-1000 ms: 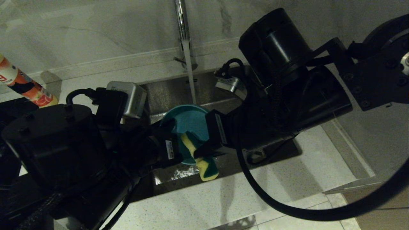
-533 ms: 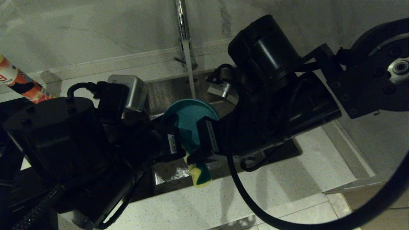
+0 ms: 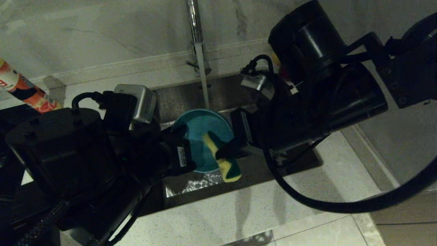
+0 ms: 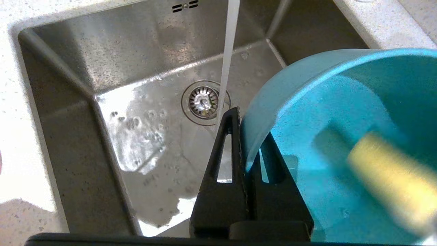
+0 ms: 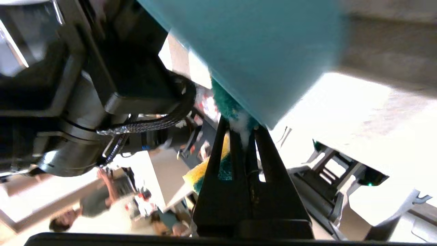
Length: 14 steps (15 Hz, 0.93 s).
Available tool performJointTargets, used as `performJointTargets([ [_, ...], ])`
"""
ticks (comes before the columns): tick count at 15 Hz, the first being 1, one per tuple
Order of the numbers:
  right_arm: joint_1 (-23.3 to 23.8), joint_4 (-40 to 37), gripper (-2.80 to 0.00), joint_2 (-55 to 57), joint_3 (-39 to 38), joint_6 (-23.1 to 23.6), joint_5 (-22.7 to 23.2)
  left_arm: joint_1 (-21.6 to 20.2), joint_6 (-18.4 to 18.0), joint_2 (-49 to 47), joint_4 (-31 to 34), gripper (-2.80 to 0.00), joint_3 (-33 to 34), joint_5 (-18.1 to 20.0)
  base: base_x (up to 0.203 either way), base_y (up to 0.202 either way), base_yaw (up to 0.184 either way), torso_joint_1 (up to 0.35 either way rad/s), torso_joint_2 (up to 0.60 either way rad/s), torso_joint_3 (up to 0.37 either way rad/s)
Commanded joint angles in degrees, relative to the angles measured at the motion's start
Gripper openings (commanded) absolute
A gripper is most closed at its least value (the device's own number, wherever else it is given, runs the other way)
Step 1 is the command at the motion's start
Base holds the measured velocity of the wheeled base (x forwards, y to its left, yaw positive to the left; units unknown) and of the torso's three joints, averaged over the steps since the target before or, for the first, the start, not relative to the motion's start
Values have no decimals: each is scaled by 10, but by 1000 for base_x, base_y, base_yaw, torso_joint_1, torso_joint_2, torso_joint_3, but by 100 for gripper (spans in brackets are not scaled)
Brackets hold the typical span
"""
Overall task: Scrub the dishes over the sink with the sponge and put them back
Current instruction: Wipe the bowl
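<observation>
A light blue bowl is held on edge over the sink, its inside facing my head camera. My left gripper is shut on the bowl's rim, one finger inside and one outside. My right gripper is shut on the sponge, yellow foam with a dark green face, and presses it against the bowl's inside. In the left wrist view the sponge shows as a yellow smear inside the bowl. In the right wrist view the right gripper pinches the sponge below the bowl.
Water runs from the faucet in a thin stream just behind the bowl, down to the drain strainer. An orange bottle stands on the counter at far left. Pale stone countertop surrounds the sink.
The right gripper swept the sponge left and down across the bowl, then back right and up. The left gripper and the bowl have hardly moved.
</observation>
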State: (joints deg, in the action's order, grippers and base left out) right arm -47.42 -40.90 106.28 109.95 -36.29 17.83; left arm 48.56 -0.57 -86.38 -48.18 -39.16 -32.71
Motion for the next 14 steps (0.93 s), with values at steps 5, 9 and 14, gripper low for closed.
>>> performJointTargets([
  [5,22,9,-280,-20,4,5,4,0,-2,-6,-2,-280,16,2,0,0,0,0,0,0],
  [9,19,39,-280,-6,4,5,4,0,-10,-2,-1,-280,18,4,0,0,0,0,0,0],
  [14,14,65,-280,5,7,7,4,2,-16,-6,-5,-280,43,14,0,0,0,0,0,0],
])
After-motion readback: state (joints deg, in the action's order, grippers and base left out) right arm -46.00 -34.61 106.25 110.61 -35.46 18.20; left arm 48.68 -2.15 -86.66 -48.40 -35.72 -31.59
